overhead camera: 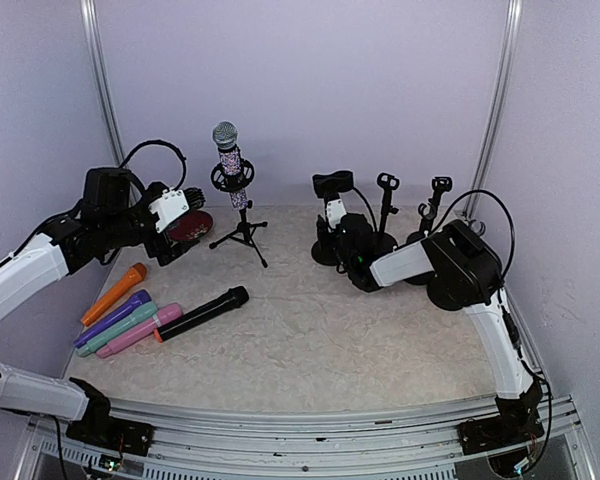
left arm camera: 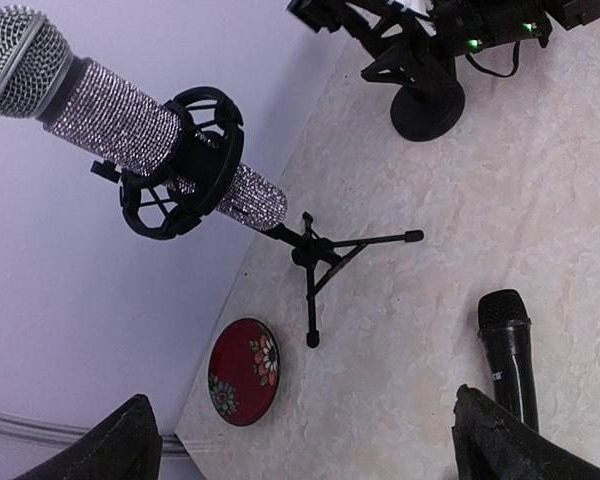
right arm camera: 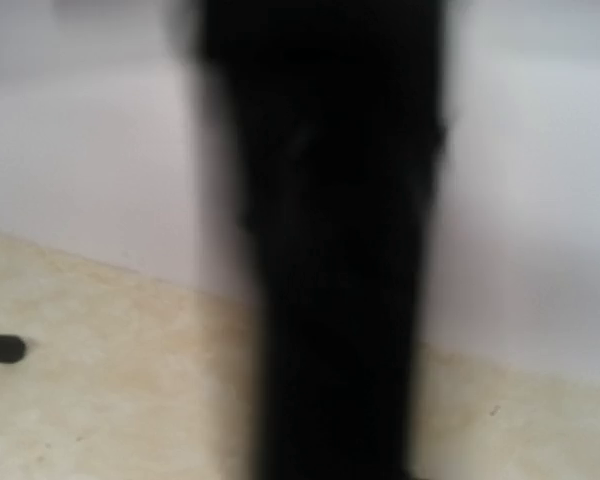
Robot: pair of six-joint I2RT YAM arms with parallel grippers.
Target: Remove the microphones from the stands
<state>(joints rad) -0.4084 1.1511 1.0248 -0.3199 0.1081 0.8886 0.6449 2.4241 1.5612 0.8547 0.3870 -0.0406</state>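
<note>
The glitter-covered microphone (overhead camera: 229,158) stands in the upper middle of the top view, a little left of centre. Its mesh head is up and its body passes at a tilt through the ring of a black shock mount (overhead camera: 232,178) on a small tripod stand (overhead camera: 242,233) at the back of the worktop (overhead camera: 360,345). In the left wrist view it crosses the upper left of the frame, head toward the corner, with the lower end of its body poking out below the mount.

The step in hand looks like the approach. To do it well, I judge the left pincer (overhead camera: 183,233) should close on the body above the mount, just below the head. It should then draw the microphone out along its own axis rather than sideways, since the tripod looks light and could tip or drag. Steadying the stand with the other arm would help.

The left pincer is spread wide and empty. Its two fingertips (left arm camera: 130,440) show at the lower corners of the wrist view, well apart from the microphone. The left arm reaches in from the left edge of the top view, wrist turned toward the stand, with a red flowered dish (overhead camera: 195,224) just beside it. The right pincer (overhead camera: 352,256) sits low among the black stands (overhead camera: 384,205) right of centre. Its wrist view is filled by a dark blur, so I cannot tell how its jaws stand.
</note>
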